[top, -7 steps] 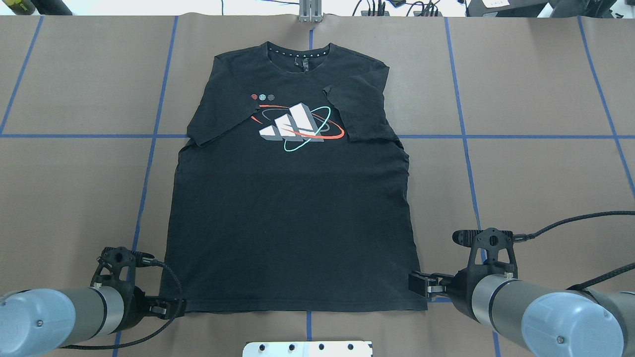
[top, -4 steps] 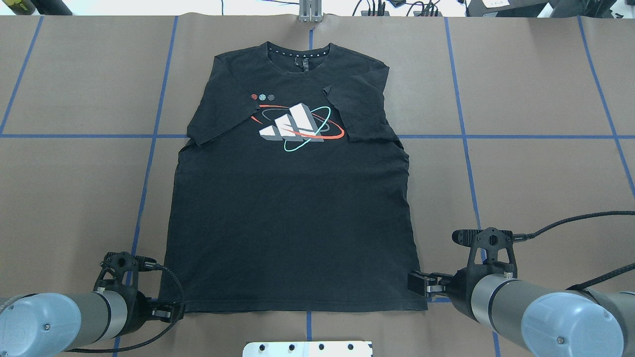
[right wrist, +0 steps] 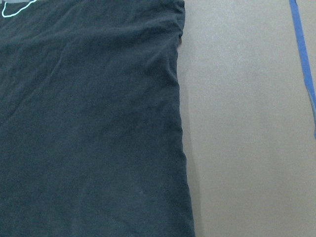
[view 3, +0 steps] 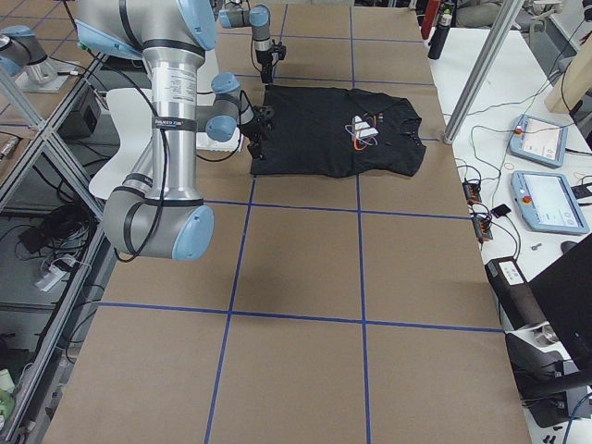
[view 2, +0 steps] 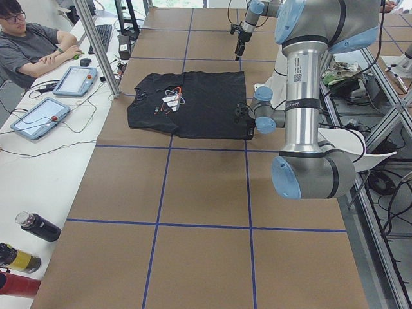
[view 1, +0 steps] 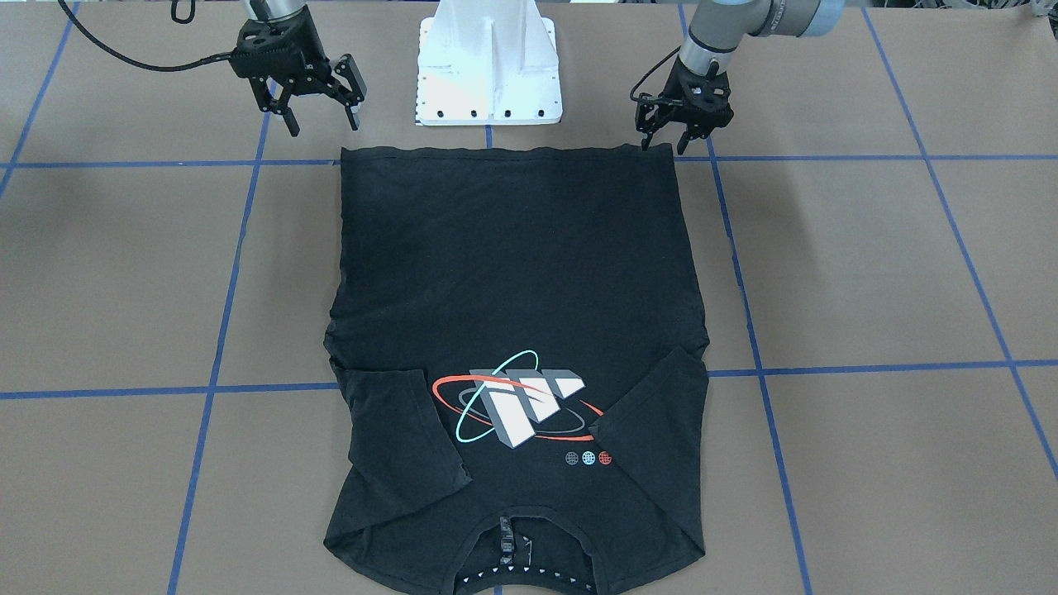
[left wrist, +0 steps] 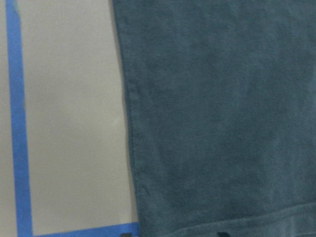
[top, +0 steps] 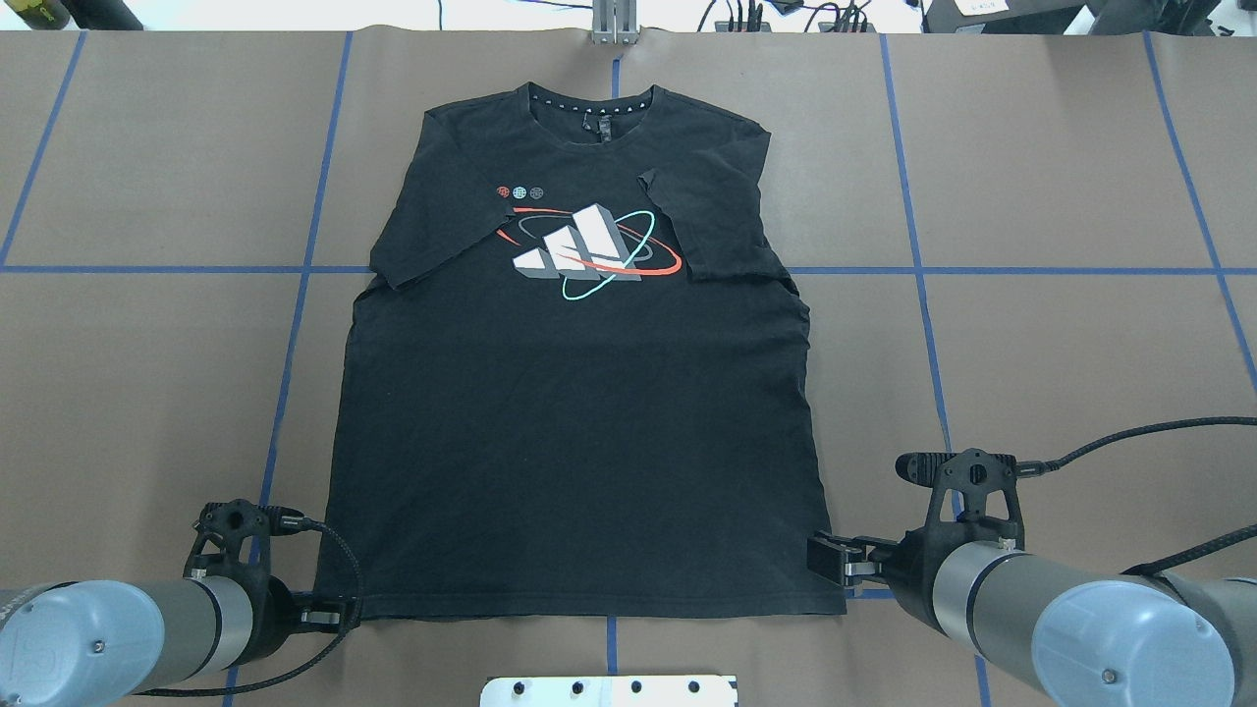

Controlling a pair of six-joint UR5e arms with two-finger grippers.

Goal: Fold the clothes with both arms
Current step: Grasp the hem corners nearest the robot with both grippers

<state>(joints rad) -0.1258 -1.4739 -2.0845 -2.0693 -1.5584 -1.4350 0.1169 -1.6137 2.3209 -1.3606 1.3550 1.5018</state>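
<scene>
Item: black T-shirt (top: 579, 442), flat on the brown surface (top: 1061, 334). Print side up, both sleeves folded inward over the chest, collar at the far edge, hem nearest the white base (view 1: 489, 66).
Fittings: left tool (view 1: 664, 149), fingers apart, set low at its hem corner; right tool (view 1: 323, 126), fingers spread wide, just beside the opposite hem corner.

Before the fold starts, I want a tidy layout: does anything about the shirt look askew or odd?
Nothing serious. The T-shirt lies flat, logo up. Its left sleeve and right sleeve, by the robot's sides, are folded in over the chest at unequal angles. No damage shows.
</scene>
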